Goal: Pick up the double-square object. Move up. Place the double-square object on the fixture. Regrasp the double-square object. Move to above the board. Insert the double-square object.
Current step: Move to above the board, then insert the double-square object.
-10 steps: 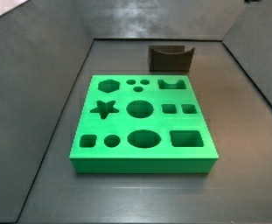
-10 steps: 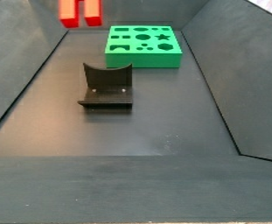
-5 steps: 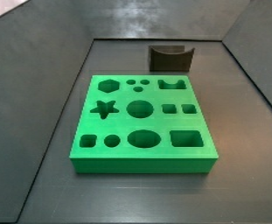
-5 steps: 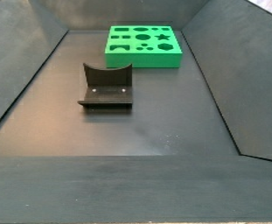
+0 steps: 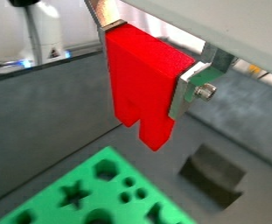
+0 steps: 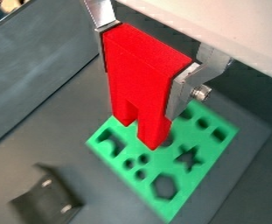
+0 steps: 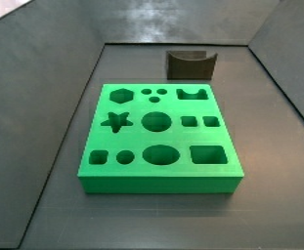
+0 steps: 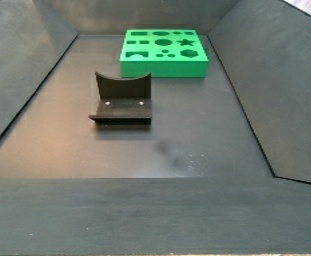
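the pincer point(image 6: 144, 74) is clamped on the red block point(image 6: 144, 83), its silver fingers point(image 6: 200, 83) pressing the block's sides, and hangs high above the green board point(image 6: 173, 149), out of both side views. the fixture point(image 8: 120, 98) stands bare on the dark floor, well apart from the board. judging by this, the pick-up looks done, but whether the fixture step is over cannot be told; insertion is left. the block is bright red, tall, with two square prongs pointing down and a notch between.
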Motion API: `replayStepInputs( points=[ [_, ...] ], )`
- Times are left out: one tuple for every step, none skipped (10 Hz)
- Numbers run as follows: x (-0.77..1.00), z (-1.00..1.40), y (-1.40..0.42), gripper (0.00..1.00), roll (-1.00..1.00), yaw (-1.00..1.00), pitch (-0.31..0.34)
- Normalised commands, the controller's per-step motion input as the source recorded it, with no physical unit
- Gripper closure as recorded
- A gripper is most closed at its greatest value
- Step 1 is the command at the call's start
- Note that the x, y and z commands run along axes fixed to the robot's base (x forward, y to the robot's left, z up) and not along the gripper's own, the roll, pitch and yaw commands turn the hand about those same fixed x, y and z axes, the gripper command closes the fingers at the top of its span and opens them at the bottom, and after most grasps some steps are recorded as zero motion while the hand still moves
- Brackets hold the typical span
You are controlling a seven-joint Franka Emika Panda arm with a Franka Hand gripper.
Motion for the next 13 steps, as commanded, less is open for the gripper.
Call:
replayStepInputs(
  points=[
    [-0.14,0.04,-0.13,1.0,-0.87,-0.04,-0.033],
    [-0.09,0.05,-0.08,1.0,-0.63,-0.03,-0.025],
    [-0.07,0.02,-0.05,1.0,-0.42,-0.02,-0.026],
    [0.0,0.0,0.0,1.0,0.0,0.0,0.0],
    [0.0,-0.03,-0.09,1.0,-0.02,0.03,-0.021],
    [0.3,-0.36,-0.26,1.0,0.0,0.12,-0.139],
    [0.71,-0.51,-0.3,1.0,0.05,0.23,-0.044],
    [0.82,-0.45,-0.19,1.0,0.01,0.22,0.0],
    [0.76,-0.45,-0.16,1.0,0.02,0.21,-0.056],
    [0.72,-0.46,-0.14,1.0,0.04,0.21,-0.076],
    [0.73,-0.47,-0.13,1.0,0.05,0.21,-0.054],
    [0.69,-0.5,-0.13,1.0,0.05,0.2,-0.059],
    [0.53,-0.57,-0.09,1.0,0.05,0.13,-0.081]
  ],
)
